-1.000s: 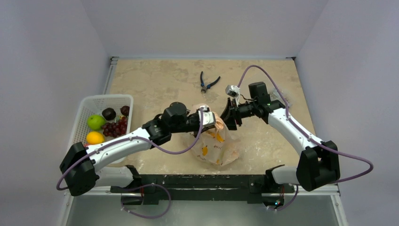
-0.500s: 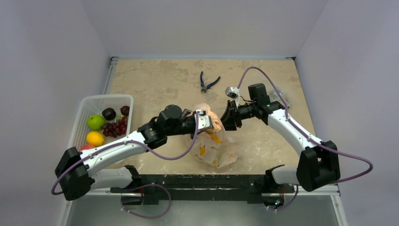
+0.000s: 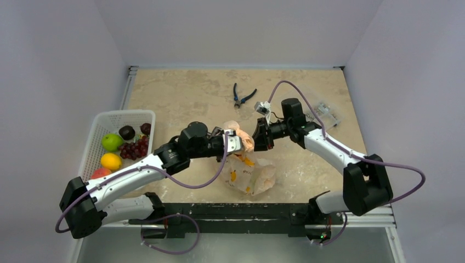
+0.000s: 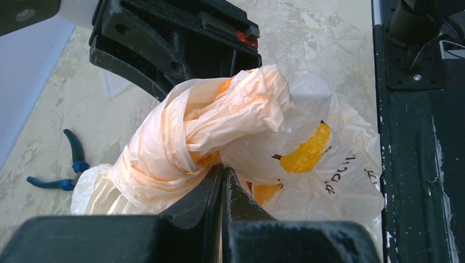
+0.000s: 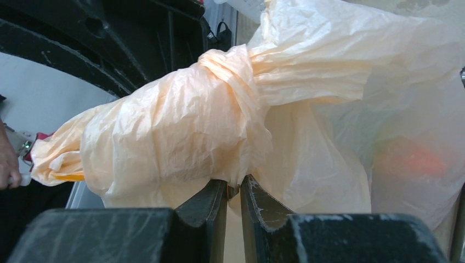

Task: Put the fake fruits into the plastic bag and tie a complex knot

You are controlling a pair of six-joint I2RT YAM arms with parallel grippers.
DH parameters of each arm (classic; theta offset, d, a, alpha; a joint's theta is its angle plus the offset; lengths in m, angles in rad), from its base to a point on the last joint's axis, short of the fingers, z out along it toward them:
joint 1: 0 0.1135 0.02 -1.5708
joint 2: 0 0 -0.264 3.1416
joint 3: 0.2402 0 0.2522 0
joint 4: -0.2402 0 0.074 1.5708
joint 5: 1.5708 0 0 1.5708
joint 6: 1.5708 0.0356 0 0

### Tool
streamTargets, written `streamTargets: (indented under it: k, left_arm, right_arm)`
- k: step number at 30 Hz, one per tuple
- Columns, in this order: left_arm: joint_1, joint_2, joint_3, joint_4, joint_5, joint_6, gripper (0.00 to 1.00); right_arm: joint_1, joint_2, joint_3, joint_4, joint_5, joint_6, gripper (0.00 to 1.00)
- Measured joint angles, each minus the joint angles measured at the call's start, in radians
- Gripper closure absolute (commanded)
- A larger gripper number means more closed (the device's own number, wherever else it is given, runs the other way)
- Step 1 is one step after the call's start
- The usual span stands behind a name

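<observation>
The plastic bag (image 3: pixel 251 174) lies at the table's front centre, and its peach handles are twisted into a knot (image 3: pixel 244 137) raised above it. My left gripper (image 3: pixel 237 143) is shut on a bag strand just under the knot (image 4: pixel 219 118), fingertips together (image 4: pixel 222 169). My right gripper (image 3: pixel 256 137) is shut on a fold of the bag from the opposite side (image 5: pixel 234 185), below the knot (image 5: pixel 230 71). An orange-red fruit (image 5: pixel 408 159) shows faintly through the bag. The other fake fruits sit in the basket: a green fruit (image 3: pixel 112 142), a citrus (image 3: pixel 111 160), grapes (image 3: pixel 135 149) and a plum (image 3: pixel 126 132).
The white mesh basket (image 3: pixel 104 119) stands at the left edge. Blue-handled pliers (image 3: pixel 243 97) lie behind the bag, also in the left wrist view (image 4: pixel 66 170). A small clear plastic item (image 3: pixel 327 113) lies at the right rear. Black frame rails run along the table's front edge.
Both grippers have moved left with the knot between them. The right arm has reached slightly further left, the left arm has drawn back slightly, and the bag's body has stayed about where it was.
</observation>
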Motion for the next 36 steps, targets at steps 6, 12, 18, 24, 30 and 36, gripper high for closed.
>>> streamTargets:
  k: [6,12,18,24,30,36]
  left_arm:
    - [0.005,0.005,0.005,-0.006,0.001,0.003,1.00]
    - [0.019,-0.004,0.008,-0.011,0.005,0.003,1.00]
    - [0.029,-0.010,0.008,-0.015,0.009,0.006,1.00]
    - [0.029,-0.010,0.008,-0.017,0.009,0.006,1.00]
    - [0.029,-0.010,0.008,-0.019,0.009,0.006,1.00]
    - [0.039,-0.011,0.011,-0.048,0.016,0.007,1.00]
  right_arm:
    - [-0.004,0.024,0.002,0.027,0.018,0.008,0.60]
    - [-0.109,0.015,0.088,-0.165,0.019,-0.174,0.63]
    - [-0.163,0.064,0.244,-0.371,0.024,-0.389,0.62]
    - [-0.090,0.079,0.154,-0.203,0.096,-0.245,0.85]
    - [0.003,0.079,0.080,0.040,0.119,-0.062,0.89]
    - [0.002,0.079,0.070,0.121,0.068,0.001,0.88]
